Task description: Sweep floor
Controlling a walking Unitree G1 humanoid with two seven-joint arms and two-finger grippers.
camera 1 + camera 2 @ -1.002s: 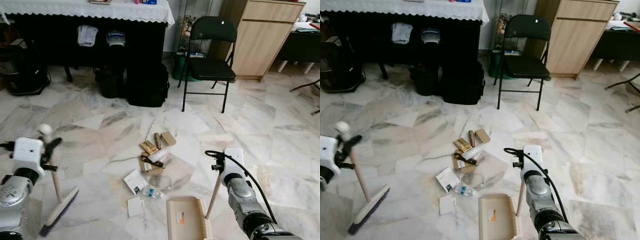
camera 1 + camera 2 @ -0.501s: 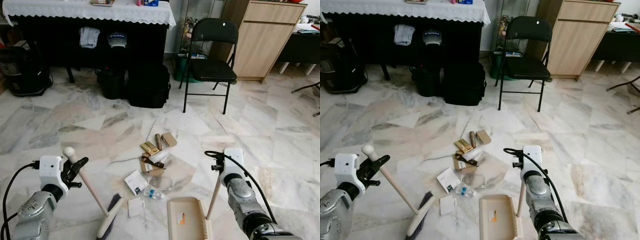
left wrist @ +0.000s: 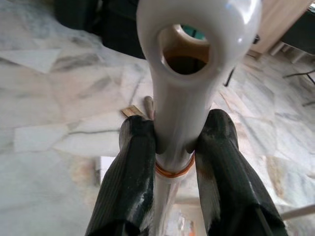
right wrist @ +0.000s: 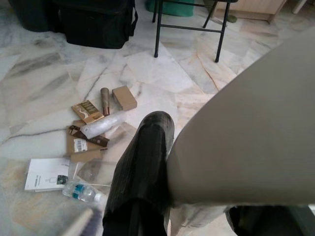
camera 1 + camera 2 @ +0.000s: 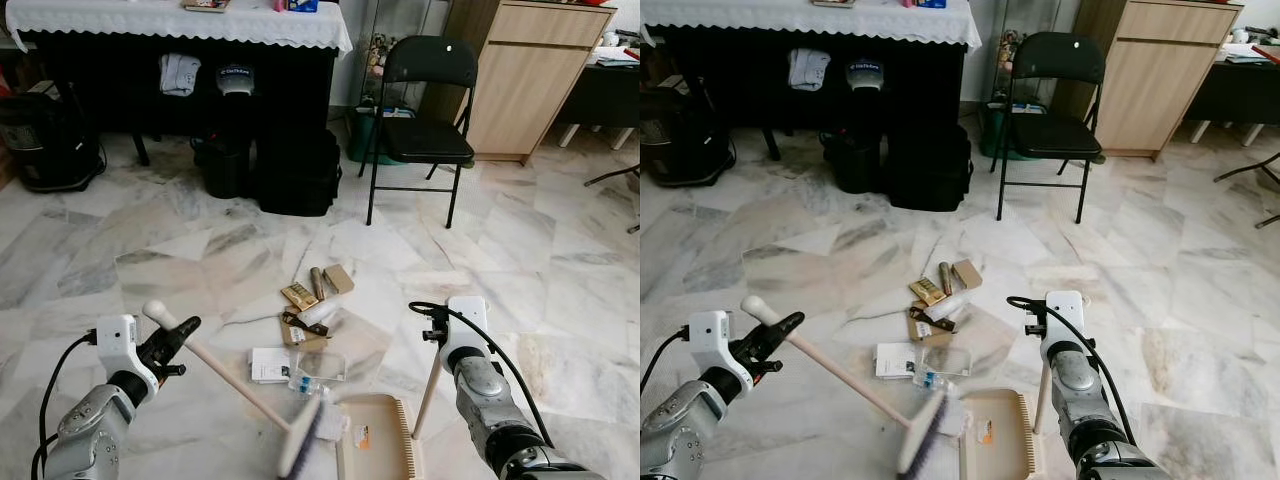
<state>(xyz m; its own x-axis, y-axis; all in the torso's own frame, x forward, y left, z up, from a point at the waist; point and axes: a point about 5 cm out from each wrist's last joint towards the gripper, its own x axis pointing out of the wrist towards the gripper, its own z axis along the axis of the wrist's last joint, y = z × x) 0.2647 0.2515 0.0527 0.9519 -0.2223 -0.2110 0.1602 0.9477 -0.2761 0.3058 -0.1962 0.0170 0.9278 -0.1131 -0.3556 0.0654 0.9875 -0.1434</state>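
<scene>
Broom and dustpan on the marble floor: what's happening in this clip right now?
The left gripper is shut on the cream-handled broom, whose brush head sits at the edge of the beige plastic dustpan. The right gripper holds the dustpan's upright handle. A scatter of litter, boxes, paper and a plastic bottle, lies on the floor beyond the pan.

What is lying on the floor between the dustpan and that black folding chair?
Left eye view: between dustpan and chair, scattered litter: small boxes, a clear bottle, a white booklet.
</scene>
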